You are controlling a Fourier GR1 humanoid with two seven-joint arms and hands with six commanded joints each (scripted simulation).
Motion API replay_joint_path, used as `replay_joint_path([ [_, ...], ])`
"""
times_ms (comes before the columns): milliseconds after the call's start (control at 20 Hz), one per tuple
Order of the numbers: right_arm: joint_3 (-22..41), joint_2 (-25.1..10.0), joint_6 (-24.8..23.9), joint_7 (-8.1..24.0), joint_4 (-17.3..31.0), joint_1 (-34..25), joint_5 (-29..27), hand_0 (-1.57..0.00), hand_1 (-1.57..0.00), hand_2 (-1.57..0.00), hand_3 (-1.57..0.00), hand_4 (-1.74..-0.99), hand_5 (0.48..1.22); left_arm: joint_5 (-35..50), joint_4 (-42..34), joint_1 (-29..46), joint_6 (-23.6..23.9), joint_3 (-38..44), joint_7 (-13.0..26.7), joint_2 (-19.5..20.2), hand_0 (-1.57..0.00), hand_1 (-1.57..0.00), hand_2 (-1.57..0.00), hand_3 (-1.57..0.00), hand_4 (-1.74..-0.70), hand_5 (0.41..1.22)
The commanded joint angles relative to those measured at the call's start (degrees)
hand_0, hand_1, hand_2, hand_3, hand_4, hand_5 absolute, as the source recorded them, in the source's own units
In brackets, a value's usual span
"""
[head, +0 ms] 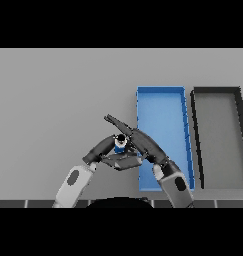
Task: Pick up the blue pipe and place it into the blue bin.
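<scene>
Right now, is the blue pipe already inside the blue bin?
No, the blue pipe is between the two hands, over the grey table left of the blue bin.

A grey surface point(63, 100) fills the view, plain and even in tone from the far edge down to the near edge. On its right side lies a dark bin point(217, 90), a long rectangular tray with black walls and a grey floor, set with its long sides running away from the near edge. It sits flat on the surface and close to the right border of the view. Its far end reaches about as far back as that of the neighbouring tray on its left, with a narrow strip of bare surface showing between the two. Nothing can be seen lying inside the dark bin.
</scene>
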Motion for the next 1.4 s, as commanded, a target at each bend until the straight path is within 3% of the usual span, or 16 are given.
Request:
replay_joint_path([
  [0, -0.5, -0.2, 0.6, 1.0, 0.2, -1.1, -1.0, -0.07, -0.11, -0.17, -0.04, -1.204, 0.497, -0.3, 0.4, 0.3, -0.4, 0.3, 0.5, 0.4, -1.57, -1.57, -1.57, -1.57, -1.47, 1.221],
  [100, -0.8, -0.3, 1.1, 1.5, 1.2, -2.6, -1.5, -0.32, -0.36, -0.38, -0.24, -1.278, 0.485, -0.1, 0.1, 0.2, -1.1, 0.8, 0.5, 0.1, -1.57, -1.57, -1.57, -1.57, -1.52, 1.221],
  [250, 0.2, 0.6, 1.3, 1.5, 2.6, -3.8, -1.4, -0.88, -0.88, -0.91, -0.76, -1.467, 0.518, -1.1, -0.5, 0.8, -1.0, 0.6, 3.6, 0.1, -1.57, -1.57, -1.57, -1.57, -1.62, 1.221],
  [400, 0.4, 1.8, 0.7, 0.6, 3.1, -3.1, -2.5, -1.22, -1.22, -1.23, -1.02, -1.581, 0.65, 0.4, -0.3, 1.2, -1.6, 1.3, 2.1, -1.2, -1.57, -1.57, -1.57, -1.52, -1.68, 1.221],
  [450, 0.7, 2.5, 0.1, 0.3, 3.5, -3.3, -3.0, -1.29, -1.29, -1.3, -1.1, -1.606, 0.765, 1.1, 0.2, 1.5, -2.1, 1.6, 0.9, -1.7, -1.57, -1.57, -1.57, -1.53, -1.69, 1.221],
  [550, 1.2, 2.3, -0.5, -0.6, 4.2, -3.6, -2.8, -1.39, -1.39, -1.4, -1.25, -1.648, 0.929, 1.4, -0.5, 2.1, -2.7, 1.6, 0.4, -1.9, -1.57, -1.57, -1.57, -1.49, -1.71, 1.221],
  [700, 2.6, 1.7, -1.4, -2.4, 3.9, -3.7, -1.7, -1.48, -1.48, -1.48, -1.4, -1.692, 1.071, 1.3, -0.3, 1.1, -3.7, 2.6, 0.5, -2.2, -1.57, -1.57, -1.57, -1.44, -1.72, 1.221],
  [800, 2.7, 1.5, -1.9, -4.1, 4.6, -3.9, -1.3, -1.51, -1.51, -1.51, -1.46, -1.71, 1.125, 0.7, 0.2, 0.4, -3.3, 2.9, 0.6, -2.7, -1.57, -1.57, -1.57, -1.43, -1.73, 1.221],
  [950, 2.8, 2.3, -3.8, -4.1, 4.4, -3.3, -1.0, -1.54, -1.54, -1.54, -1.52, -1.725, 1.172, -0.4, -0.7, 1.0, -2.6, 2.2, 0.4, -2.7, -1.57, -1.57, -1.57, -1.42, -1.73, 1.221],
  [1050, 3.2, 2.3, -4.2, -5.0, 4.8, -3.5, 0.3, -1.55, -1.55, -1.55, -1.54, -1.731, 1.19, -2.9, -0.3, 1.1, -1.1, 2.2, -2.5, -2.2, -1.57, -1.57, -1.57, -1.45, -1.72, 1.221],
  [1100, 3.0, 2.4, -4.5, -5.0, 4.8, -4.2, 0.5, -1.56, -1.56, -1.56, -1.54, -1.733, 1.196, -3.6, -1.0, 1.0, -1.1, 2.6, -2.6, -1.5, -1.46, -1.34, -1.29, -1.17, -1.6, 1.221],
  [1150, 3.5, 2.1, -4.7, -6.2, 4.7, -3.7, 0.6, -1.56, -1.56, -1.56, -1.55, -1.734, 1.201, -3.5, -1.9, 1.5, -2.8, 2.4, -1.5, -0.8, -1.17, -1.07, -1.03, -0.93, -1.47, 1.221],
  [1200, 3.9, 2.6, -5.1, -4.9, 4.7, -4.1, 0.9, -1.56, -1.56, -1.56, -1.55, -1.736, 1.205, -3.4, -1.7, 1.1, -4.5, 2.4, -1.0, -0.6, -0.94, -0.86, -0.83, -0.75, -1.37, 1.221],
  [1300, 4.3, 3.4, -5.7, -2.7, 4.5, -3.9, 1.5, -1.56, -1.56, -1.56, -1.56, -1.738, 1.211, -5.0, -1.4, 1.5, -6.7, 2.4, -2.7, -0.1, -0.6, -0.55, -0.53, -0.48, -1.21, 1.221],
  [1350, 4.1, 3.4, -5.8, -2.9, 4.8, -3.9, 2.0, -1.57, -1.57, -1.57, -1.56, -1.738, 1.213, -5.9, -1.5, 1.4, -7.2, 2.7, -2.0, -0.1, -0.48, -0.44, -0.42, -0.38, -1.14, 1.132],
])
